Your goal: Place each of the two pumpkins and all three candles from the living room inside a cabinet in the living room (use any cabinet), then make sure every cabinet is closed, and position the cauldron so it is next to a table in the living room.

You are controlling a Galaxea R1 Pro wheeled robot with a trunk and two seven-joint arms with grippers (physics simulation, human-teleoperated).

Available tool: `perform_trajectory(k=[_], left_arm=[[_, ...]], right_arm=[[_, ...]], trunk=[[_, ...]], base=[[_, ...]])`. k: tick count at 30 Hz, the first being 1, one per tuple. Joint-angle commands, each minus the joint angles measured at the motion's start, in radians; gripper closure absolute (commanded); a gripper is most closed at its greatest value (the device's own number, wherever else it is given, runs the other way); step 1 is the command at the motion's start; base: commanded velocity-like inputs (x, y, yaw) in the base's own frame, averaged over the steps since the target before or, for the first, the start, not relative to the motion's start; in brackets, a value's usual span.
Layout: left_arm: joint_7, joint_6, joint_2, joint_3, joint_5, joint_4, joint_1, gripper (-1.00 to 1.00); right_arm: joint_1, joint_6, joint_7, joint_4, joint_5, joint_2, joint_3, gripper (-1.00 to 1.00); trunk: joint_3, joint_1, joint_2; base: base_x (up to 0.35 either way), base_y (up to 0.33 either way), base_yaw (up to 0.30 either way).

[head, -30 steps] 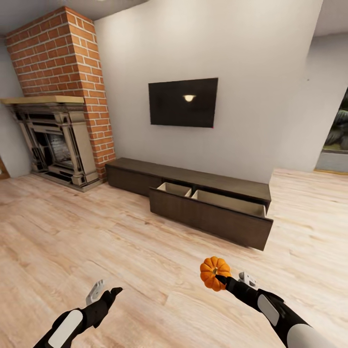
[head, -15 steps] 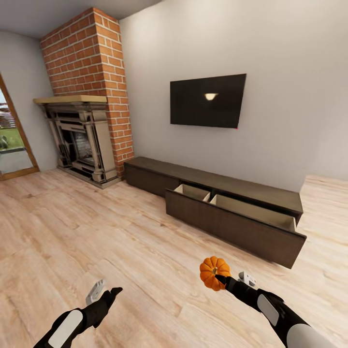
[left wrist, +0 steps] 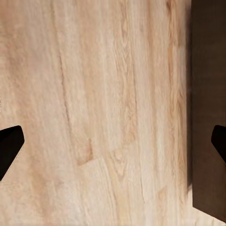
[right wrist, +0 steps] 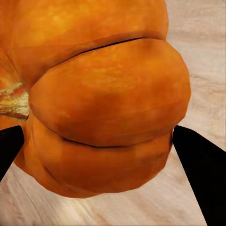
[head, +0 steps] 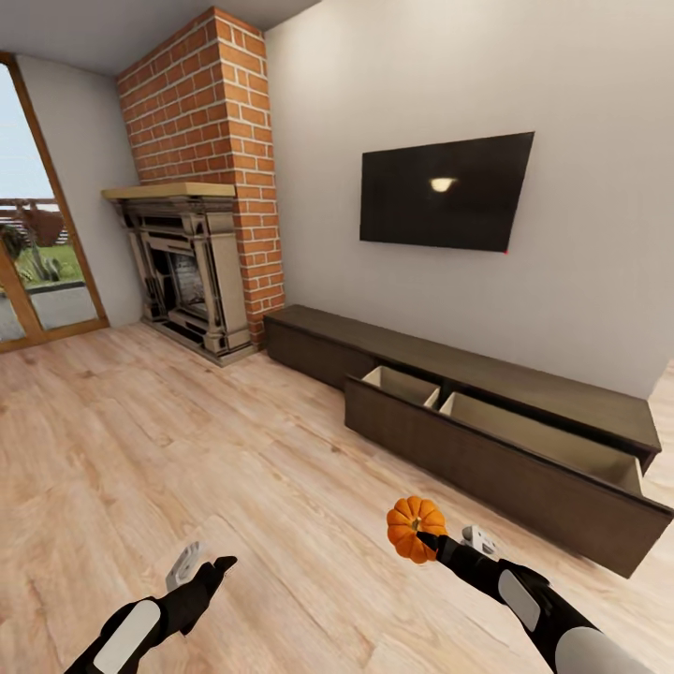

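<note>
Pumpkin [head: 417, 528]: pinched between right gripper [head: 423, 538] fingers, carried above floor [head: 234, 468], near-left of cabinet [head: 487, 449], whose drawer stands open. Left gripper [head: 201, 564]: jaws spread, empty. Risk: shallow fingertip hold on ribbed skin; jolt while driving could drop it.

Red brick fireplace [head: 192, 253], black wall-mounted television [head: 445, 191], glass door [head: 37, 243], pale wood floor [head: 187, 449]

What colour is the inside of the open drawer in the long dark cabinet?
Light tan wood inside the open drawer of the dark-brown cabinet; the head view shows it best.
</note>
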Motion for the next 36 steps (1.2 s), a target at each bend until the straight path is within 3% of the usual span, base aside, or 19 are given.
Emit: perform_trajectory(k=[1, 14, 21, 36], left_arm=[[-0.001, 0.000, 0.001, -0.004, 0.004, 0.001, -0.001, -1.00], [-0.002, 0.000, 0.001, -0.002, 0.006, 0.020, -0.001, -1.00], [-0.002, 0.000, 0.001, -0.002, 0.006, 0.020, -0.001, -1.00], [-0.002, -0.001, 0.001, -0.002, 0.006, 0.020, -0.001, -1.00]], right_arm=[[0.000, 0.006, -0.001, -0.002, -0.015, -0.001, 0.003, 1.00], [0.000, 0.005, -0.001, -0.001, -0.014, 0.000, 0.004, 1.00], [0.000, 0.004, -0.003, -0.001, -0.015, -0.001, 0.037, 1.00], [0.000, 0.003, -0.004, -0.001, -0.015, -0.001, 0.045, 1.00]], trunk=[[-0.001, 0.000, 0.000], [-0.007, 0.000, 0.000], [-0.009, 0.000, 0.000], [-0.016, 0.000, 0.000]], base=[[0.334, 0.000, 0.266], [0.336, 0.000, 0.271], [0.336, 0.000, 0.272], [0.336, 0.000, 0.272]])
